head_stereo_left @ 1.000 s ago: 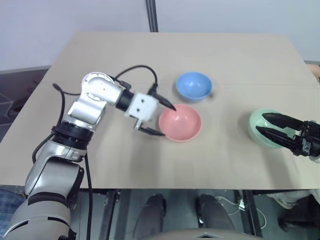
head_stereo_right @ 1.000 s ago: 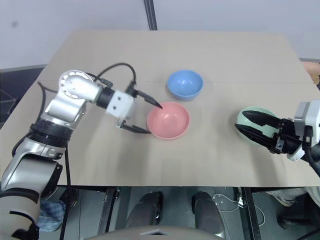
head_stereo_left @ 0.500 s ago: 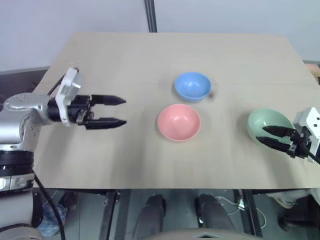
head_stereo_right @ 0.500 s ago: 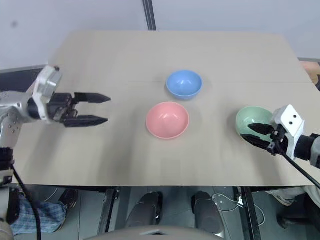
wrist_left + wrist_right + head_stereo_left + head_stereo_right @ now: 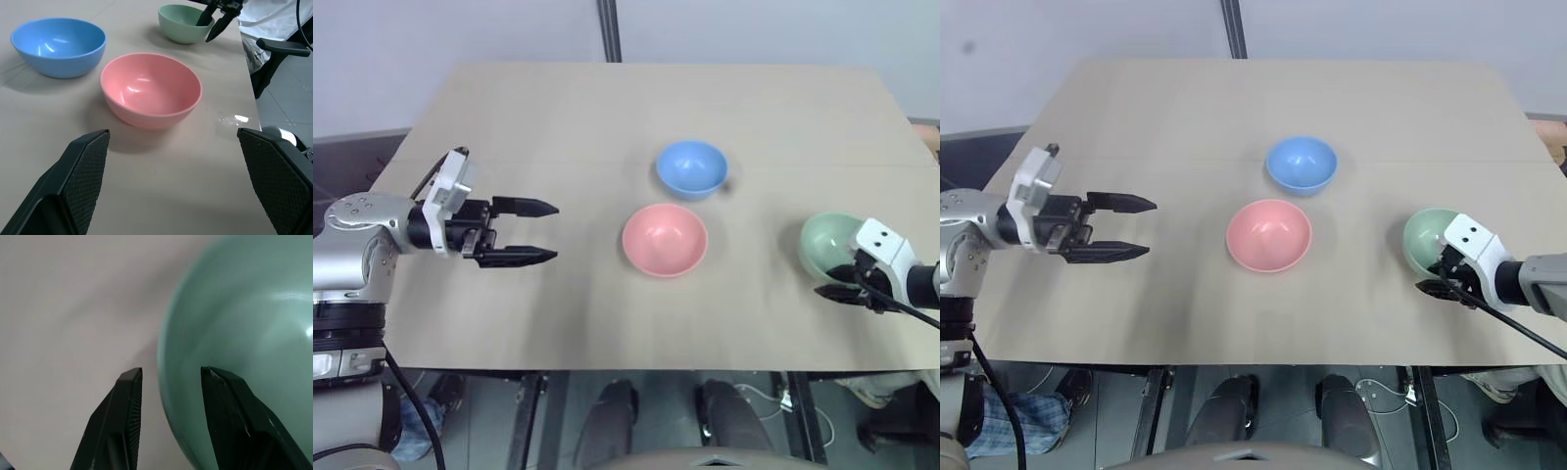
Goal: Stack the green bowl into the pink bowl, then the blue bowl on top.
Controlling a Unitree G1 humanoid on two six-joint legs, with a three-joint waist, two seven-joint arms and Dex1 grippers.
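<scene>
at the table's [image 5: 607, 108] right edge the green bowl [image 5: 827, 243] is sitting upright, mouth up, and the right gripper [image 5: 168, 377] is straddling its near rim, fingers spread, gripping nothing. over on the left, the left gripper [image 5: 548, 232] is hovering released, pointing at the upright pink bowl [image 5: 664, 239]; the blue bowl [image 5: 691, 168] is sitting just behind that.

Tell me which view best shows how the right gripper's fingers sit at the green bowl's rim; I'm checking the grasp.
The right wrist view: one finger is inside the green bowl, the other outside its rim, right gripper open. Head views show the wrist covering this; the left wrist view shows it small.
</scene>
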